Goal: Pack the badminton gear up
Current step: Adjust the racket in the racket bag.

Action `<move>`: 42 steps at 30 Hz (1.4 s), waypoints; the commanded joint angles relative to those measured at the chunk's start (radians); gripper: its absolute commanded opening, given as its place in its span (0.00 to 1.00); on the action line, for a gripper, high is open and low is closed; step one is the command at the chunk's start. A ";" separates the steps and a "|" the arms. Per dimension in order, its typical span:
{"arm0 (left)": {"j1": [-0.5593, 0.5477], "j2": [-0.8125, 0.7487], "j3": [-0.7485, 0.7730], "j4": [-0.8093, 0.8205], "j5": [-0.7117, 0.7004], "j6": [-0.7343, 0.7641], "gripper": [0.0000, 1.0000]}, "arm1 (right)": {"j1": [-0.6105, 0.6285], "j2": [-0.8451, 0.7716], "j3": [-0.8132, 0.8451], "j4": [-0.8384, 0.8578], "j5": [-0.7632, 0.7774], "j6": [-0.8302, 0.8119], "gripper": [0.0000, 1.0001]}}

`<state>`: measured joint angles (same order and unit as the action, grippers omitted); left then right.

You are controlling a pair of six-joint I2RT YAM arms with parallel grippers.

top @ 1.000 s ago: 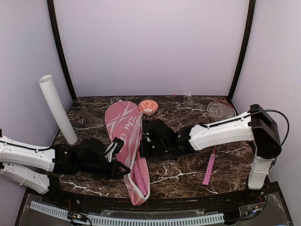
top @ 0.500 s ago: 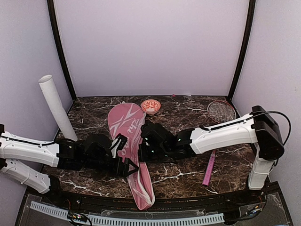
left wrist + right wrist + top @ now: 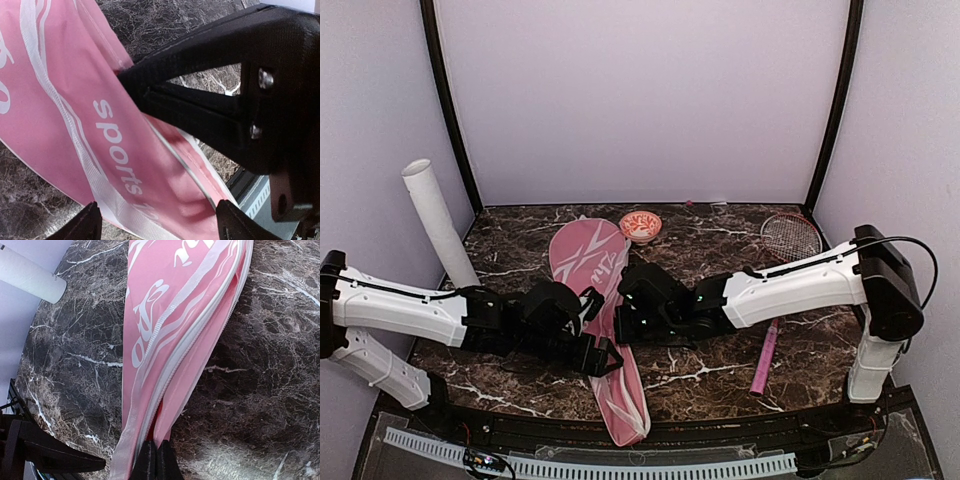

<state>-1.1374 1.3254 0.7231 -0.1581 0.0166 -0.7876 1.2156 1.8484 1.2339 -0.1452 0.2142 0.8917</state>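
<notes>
Right gripper [image 3: 153, 460]: clenched on cover [image 3: 165, 340] edge. Left gripper [image 3: 159, 222]: released, spread above cover. Edge to be let go so the cover lies over the racket [image 3: 790, 238] inside.

Plain pale-lilac back wall [image 3: 640, 100], no window, no marks on it. The side walls [image 3: 370, 120] are the same colour & angle in twd the back. Two black posts [image 3: 450, 100] run up the back corners, one L, one R. The table [image 3: 720, 370] has a dark brown marble-look top w/ white veins, slightly glossy, front edge curved. A white slotted strip [image 3: 650, 467] runs along the very front, below that edge. Light is soft & even, shadows faint.
</notes>
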 commanded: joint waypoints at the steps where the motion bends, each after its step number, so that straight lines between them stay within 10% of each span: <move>1: -0.005 0.035 0.045 -0.018 -0.025 0.012 0.81 | 0.009 0.013 0.033 0.047 0.016 0.010 0.00; 13: -0.007 0.093 0.080 0.007 -0.030 -0.006 0.77 | 0.013 0.028 0.036 0.025 0.036 0.020 0.00; 29: -0.007 0.057 0.046 -0.081 -0.064 -0.052 0.00 | 0.001 -0.020 0.023 -0.045 0.100 0.033 0.00; 42: -0.002 -0.002 -0.024 -0.044 -0.099 -0.093 0.00 | -0.022 -0.315 -0.236 -0.128 0.188 0.039 0.74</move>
<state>-1.1419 1.3552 0.7227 -0.2096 -0.0582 -0.8650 1.2087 1.6257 1.0775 -0.2478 0.3592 0.9176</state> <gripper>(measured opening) 0.006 0.684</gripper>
